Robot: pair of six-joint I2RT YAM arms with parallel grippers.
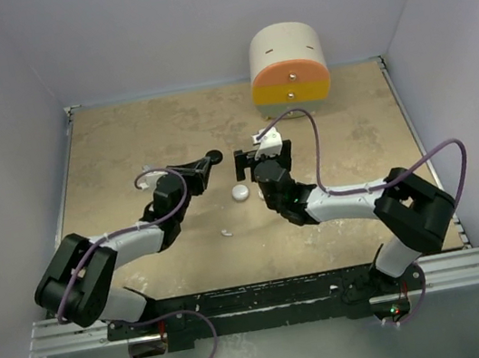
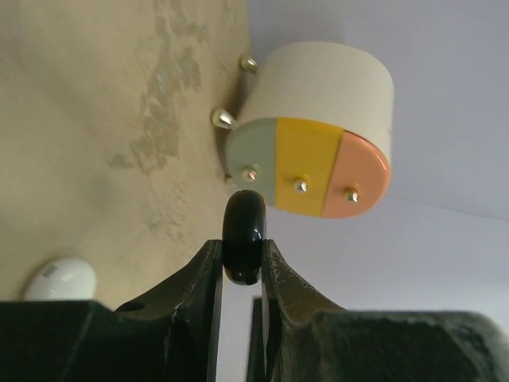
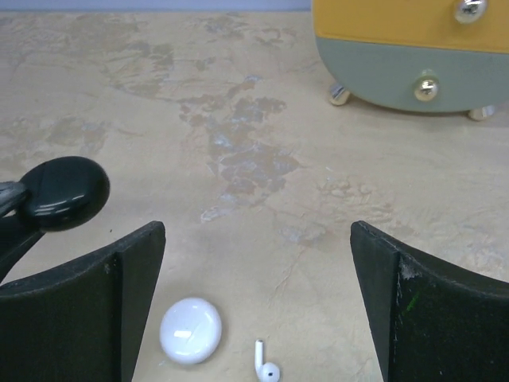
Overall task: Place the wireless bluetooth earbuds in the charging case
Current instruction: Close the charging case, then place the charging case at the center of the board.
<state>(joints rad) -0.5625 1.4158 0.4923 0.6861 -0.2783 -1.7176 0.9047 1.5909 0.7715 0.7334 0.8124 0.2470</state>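
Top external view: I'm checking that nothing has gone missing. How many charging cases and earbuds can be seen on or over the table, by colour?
black round case: 1
white round case: 1
white earbud: 1
Total: 3

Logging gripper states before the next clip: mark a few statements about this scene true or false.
1. The left gripper is shut on the black case. True.
2. The right gripper holds the white case. False: it is open; the case lies on the table.
3. A white earbud lies beside the white case. True.
4. The drawer cabinet has black fronts. False: they are orange, yellow and grey-green.
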